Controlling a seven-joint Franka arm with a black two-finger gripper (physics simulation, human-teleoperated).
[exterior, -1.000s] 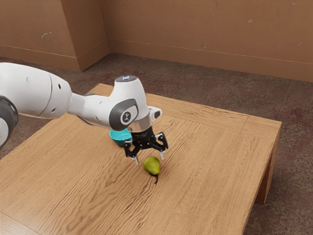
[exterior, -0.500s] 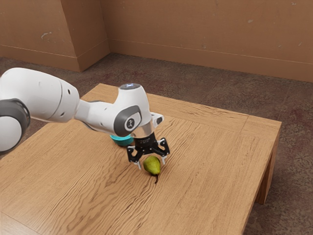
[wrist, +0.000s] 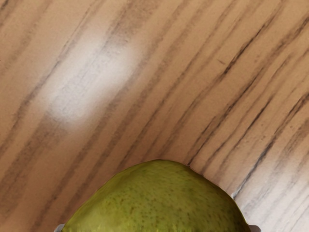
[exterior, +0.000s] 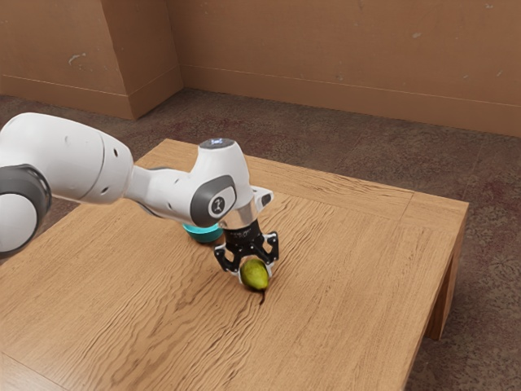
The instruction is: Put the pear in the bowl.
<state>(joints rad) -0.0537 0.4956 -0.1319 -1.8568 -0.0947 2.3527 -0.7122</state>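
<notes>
The fingers (wrist: 255, 228) are drawn in to the width of the pear (exterior: 255, 275), one on each flank, and appear to hold it between them. The pear lies low at the surface of the desk (exterior: 358, 273), its stem pointing away from the bowl; no clear gap beneath it can be made out. The bowl (exterior: 203, 235), teal, stands apart from the pear, toward the exterior view's left and partly hidden behind the arm (exterior: 77, 159); its interior cannot be seen. Progress: the reach is complete and the grasp, as judged here, is made or nearly so. Outstanding: the lift, the carry above the bowl's rim, the lowering and the release. The pear is outside the bowl.
</notes>
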